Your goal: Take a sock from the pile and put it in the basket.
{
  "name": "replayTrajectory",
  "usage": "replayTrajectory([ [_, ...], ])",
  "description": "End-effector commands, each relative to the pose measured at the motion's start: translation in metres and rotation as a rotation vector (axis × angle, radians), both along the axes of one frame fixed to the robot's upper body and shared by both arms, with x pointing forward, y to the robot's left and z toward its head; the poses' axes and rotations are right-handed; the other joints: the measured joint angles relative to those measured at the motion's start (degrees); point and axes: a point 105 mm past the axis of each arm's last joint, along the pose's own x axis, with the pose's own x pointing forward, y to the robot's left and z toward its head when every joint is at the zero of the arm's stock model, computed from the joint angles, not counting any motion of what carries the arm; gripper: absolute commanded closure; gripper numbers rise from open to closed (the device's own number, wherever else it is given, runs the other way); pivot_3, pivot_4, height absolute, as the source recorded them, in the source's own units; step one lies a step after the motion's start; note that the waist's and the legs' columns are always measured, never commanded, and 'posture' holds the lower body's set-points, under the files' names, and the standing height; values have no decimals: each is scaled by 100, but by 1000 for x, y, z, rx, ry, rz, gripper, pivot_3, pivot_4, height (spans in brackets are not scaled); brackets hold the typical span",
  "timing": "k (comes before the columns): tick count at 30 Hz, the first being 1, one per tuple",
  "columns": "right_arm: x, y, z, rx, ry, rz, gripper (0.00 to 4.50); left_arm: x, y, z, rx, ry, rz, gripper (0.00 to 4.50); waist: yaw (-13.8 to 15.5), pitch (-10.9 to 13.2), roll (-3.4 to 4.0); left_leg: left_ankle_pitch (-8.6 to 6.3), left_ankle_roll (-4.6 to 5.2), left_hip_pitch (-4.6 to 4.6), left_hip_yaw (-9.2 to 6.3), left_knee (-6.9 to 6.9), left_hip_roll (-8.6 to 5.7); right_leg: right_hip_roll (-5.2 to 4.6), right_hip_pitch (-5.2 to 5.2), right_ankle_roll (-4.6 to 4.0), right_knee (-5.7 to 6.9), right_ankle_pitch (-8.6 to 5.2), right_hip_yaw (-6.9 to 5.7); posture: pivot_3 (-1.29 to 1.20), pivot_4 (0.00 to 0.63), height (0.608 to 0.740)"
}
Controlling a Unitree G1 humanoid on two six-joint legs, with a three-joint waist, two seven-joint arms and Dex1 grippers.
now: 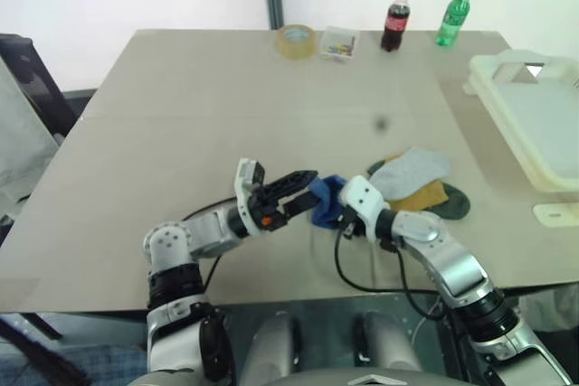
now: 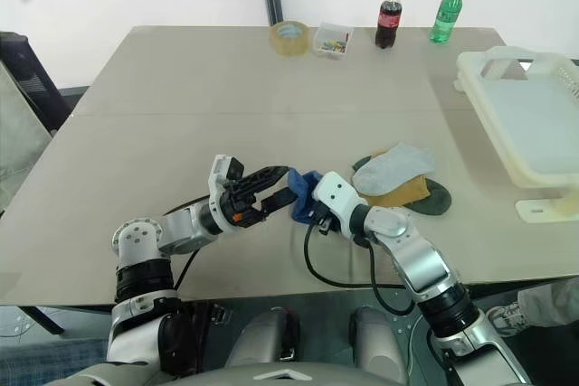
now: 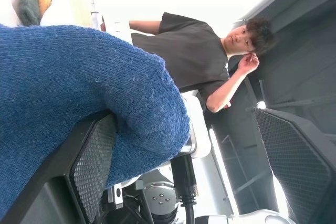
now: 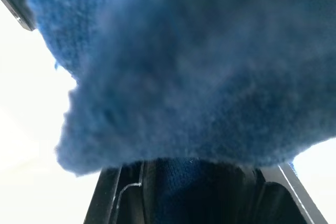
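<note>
The royal-blue sock [image 1: 326,198] hangs just above the table near its front edge, and my right gripper [image 1: 336,211] is shut on it; in the right wrist view its fuzzy cloth [image 4: 199,77] bulges out between the two fingers. From the left, my left gripper [image 1: 303,194] stands open at the sock's free end. One of its fingers [image 3: 89,166] lies under the cloth and the other is well apart from it. The pile [image 1: 418,183], with pale grey, mustard and dark green socks, lies just right of the grippers. Farther off, the cream-white basket [image 1: 496,71] stands at the table's right edge.
Along the table's far edge stand a tape roll [image 1: 297,41], a small clear box [image 1: 339,42], a cola bottle [image 1: 395,20] and a green bottle [image 1: 453,15]. A dark chair [image 1: 27,79] is off the table's left side. A person [image 3: 189,51] stands near the table's front right corner.
</note>
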Motion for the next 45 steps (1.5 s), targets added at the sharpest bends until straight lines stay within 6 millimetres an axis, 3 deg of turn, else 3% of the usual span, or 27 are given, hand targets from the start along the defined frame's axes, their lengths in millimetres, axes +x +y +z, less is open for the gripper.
replayTrajectory([
  [1, -4, -3, 25, -1, -62, 8, 2817, 1, -1, 7, -22, -28, 0, 46, -2, 4, -2, -1, 1, -2, 0, 0, 0, 0, 0, 0, -3, 0, -1, 0, 150, 740],
  [7, -18, -18, 41, -49, -45, 18, 2817, 3, -2, 3, -2, -19, 7, 46, 3, 8, 0, -1, 2, -58, -10, 1, -1, 0, -50, -1, -6, 1, -10, 0, 150, 740],
  [14, -35, -58, 41, -135, 65, -51, 2817, 7, -8, -1, 12, -9, 7, 46, 30, 12, -4, -1, 3, -82, -8, 0, -8, 1, -72, 0, -9, 1, -12, 0, 150, 740],
  [18, -51, -65, 53, -27, 175, -78, 1638, 9, -15, -9, 32, 10, -1, 0, 28, 14, -6, -1, 4, -82, -8, 1, -8, 2, -72, 0, -9, 1, -12, 0, 150, 740],
  [19, -50, -67, 55, -5, 182, -113, 1330, 10, -17, -11, 39, 16, -4, 0, 27, 14, -6, -1, 4, -81, -9, 2, -8, 4, -71, 0, -8, 1, -12, 0, 150, 740],
  [21, -44, -66, 57, 67, 204, -186, 301, 10, -21, -17, 57, 25, -14, 0, 22, 13, -6, -1, 4, -79, -10, 2, -6, 9, -71, 0, -8, 1, -12, 0, 150, 740],
  [22, -42, -65, 57, 100, 219, -213, 55, 10, -22, -19, 66, 29, -19, 0, 23, 13, -5, -1, 4, -78, -11, 2, -7, 11, -70, 0, -8, 1, -12, 0, 150, 740],
  [29, -19, -55, 40, 243, 340, -370, 55, 11, -24, -26, 94, 29, -43, 0, 45, 10, -1, -1, 4, -80, -11, 4, -6, 9, -70, -1, -5, 2, -9, 0, 150, 740],
  [35, -5, -63, 21, 256, 385, -456, 55, 11, -19, -25, 104, 18, -43, 0, 27, 10, 0, 0, 4, -79, -9, 4, -8, 9, -70, 0, -5, 2, -9, 0, 150, 740],
  [45, -4, -35, 16, 379, 518, -331, 55, 7, 5, -29, 136, 18, 12, 0, -68, 4, 7, 0, 3, -66, -7, 4, 0, 27, -64, 0, 2, 3, -4, 0, 150, 740],
])
